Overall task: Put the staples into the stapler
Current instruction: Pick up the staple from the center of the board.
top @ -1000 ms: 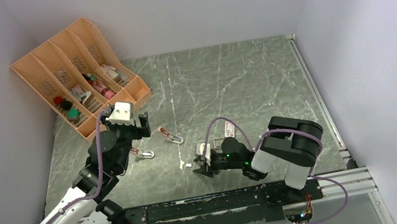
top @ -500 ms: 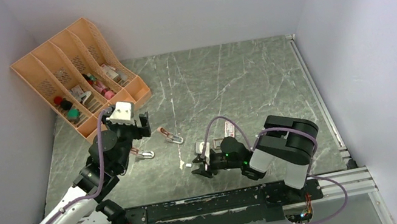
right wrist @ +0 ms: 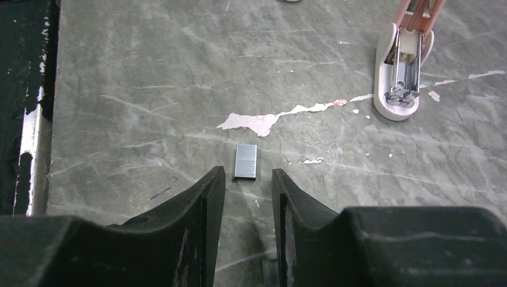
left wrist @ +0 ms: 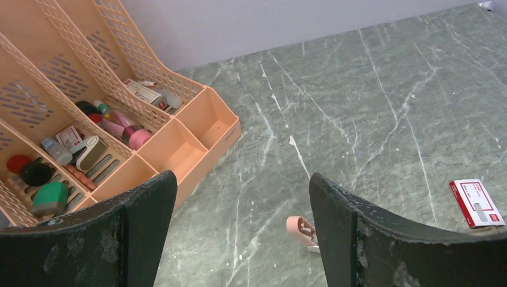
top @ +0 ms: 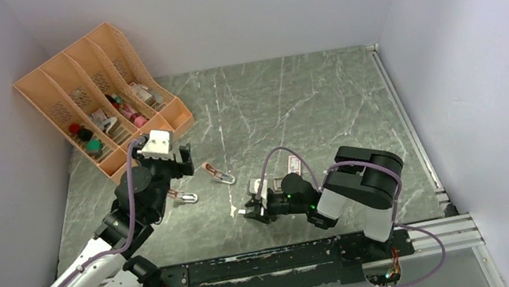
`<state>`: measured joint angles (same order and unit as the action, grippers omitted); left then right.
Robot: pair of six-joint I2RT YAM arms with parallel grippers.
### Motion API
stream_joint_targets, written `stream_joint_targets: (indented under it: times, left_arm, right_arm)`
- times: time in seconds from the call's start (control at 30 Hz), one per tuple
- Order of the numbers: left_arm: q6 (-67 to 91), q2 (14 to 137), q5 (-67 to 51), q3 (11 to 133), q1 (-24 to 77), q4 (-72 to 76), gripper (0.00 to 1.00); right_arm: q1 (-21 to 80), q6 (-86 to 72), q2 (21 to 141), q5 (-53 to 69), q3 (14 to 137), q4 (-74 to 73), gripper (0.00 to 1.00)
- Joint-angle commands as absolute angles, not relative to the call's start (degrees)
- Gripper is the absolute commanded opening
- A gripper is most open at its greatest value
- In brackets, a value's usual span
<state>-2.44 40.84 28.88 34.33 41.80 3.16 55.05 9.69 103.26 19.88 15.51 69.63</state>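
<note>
Right gripper [right wrist: 245,176]: low over the table [right wrist: 119,89], jaws apart with only a narrow gap, clamped on nothing.
Fingers [right wrist: 206,203]: one on each side of the near end of the strip, just beside it, with a thin gap visible on both sides.
Strip [right wrist: 246,161]: short grey strip of staples, lying flat, its near end between the fingertips.
Chip [right wrist: 257,122]: pale patch of broken table surface, just beyond the strip.
Stapler [right wrist: 402,72]: pink and white, lying opened beyond the strip and to its right, well apart from it, metal channel facing up.
Box [left wrist: 477,203]: red and white, flat on the table; in the top view [top: 292,164] it lies farther back than the strip and to its right.
Left gripper [left wrist: 239,191]: well left of the strip, above the table, jaws wide apart, holding nothing.
Rack [left wrist: 179,149]: orange, farthest from the strip at the back left, with small things in its compartments.
</note>
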Motion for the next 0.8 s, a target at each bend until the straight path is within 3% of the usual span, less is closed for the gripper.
stream_joint_targets:
  times: [0.0,0.47,0.77]
  left_arm:
    - [-3.3,40.8,28.1,35.1,41.5,4.7,0.85]
    - [-3.3,40.8,27.9,35.2,41.4,4.4,0.85]
    - [-3.2,40.6,27.9,35.2,41.4,4.4,0.85]
  right_arm:
    - [54.4,11.5,106.1,18.2,15.5,64.4,0.38]
    - [54.4,12.5,107.1,19.0,16.2,63.3,0.34]
    - [54.4,12.3,107.4,19.3,15.9,63.3,0.23]
